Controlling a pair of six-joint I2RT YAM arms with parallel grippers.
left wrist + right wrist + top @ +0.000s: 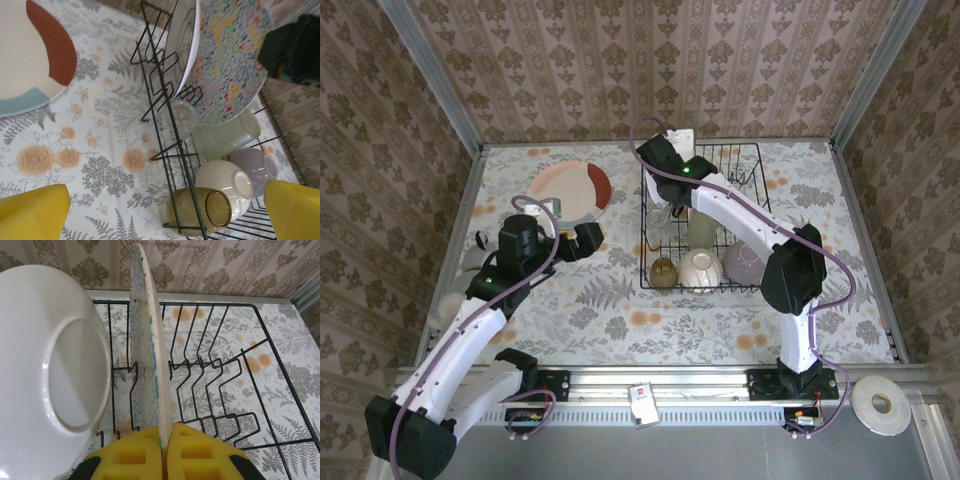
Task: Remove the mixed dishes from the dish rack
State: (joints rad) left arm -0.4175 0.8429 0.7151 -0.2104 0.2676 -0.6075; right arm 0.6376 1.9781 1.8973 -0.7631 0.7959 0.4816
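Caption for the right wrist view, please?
The right gripper pinches the rim of the floral plate, upright in the dish rack beside a white plate.

You will find no legible text, number or brand in these views. The small white tag [642,403] on the rail [720,379] bears a red mark too small to read; the floral plate [230,65] shows pattern only.

Lab booth; wallpaper [670,60]; aluminium frame [432,80]
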